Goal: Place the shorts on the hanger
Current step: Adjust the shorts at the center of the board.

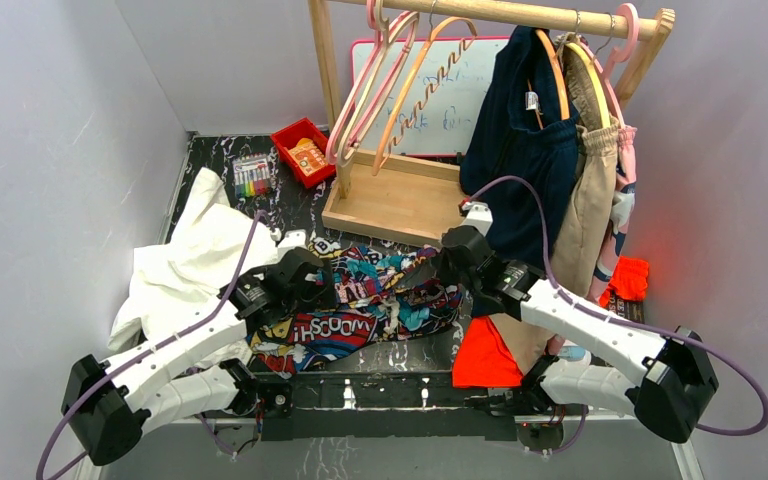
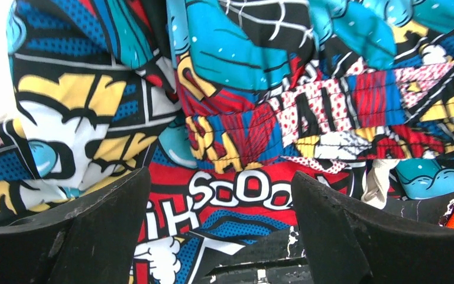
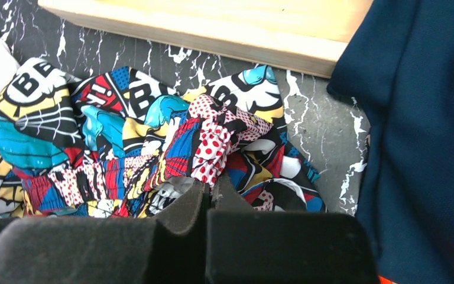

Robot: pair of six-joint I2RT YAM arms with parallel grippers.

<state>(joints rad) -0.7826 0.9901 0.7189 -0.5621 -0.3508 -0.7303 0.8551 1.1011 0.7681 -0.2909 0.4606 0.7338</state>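
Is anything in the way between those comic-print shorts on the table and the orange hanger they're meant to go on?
Nothing lies on the shorts. The hanger hangs on the rail behind them, and only the rack's wooden base sits between the two. Pink hangers hang right beside it.

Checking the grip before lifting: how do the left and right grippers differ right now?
The left gripper stands wide open, holding nothing; the right gripper is shut, pinching a fold of the shorts. The left sits over the shorts' left end, the right at their right end. Both hang low over the shorts.
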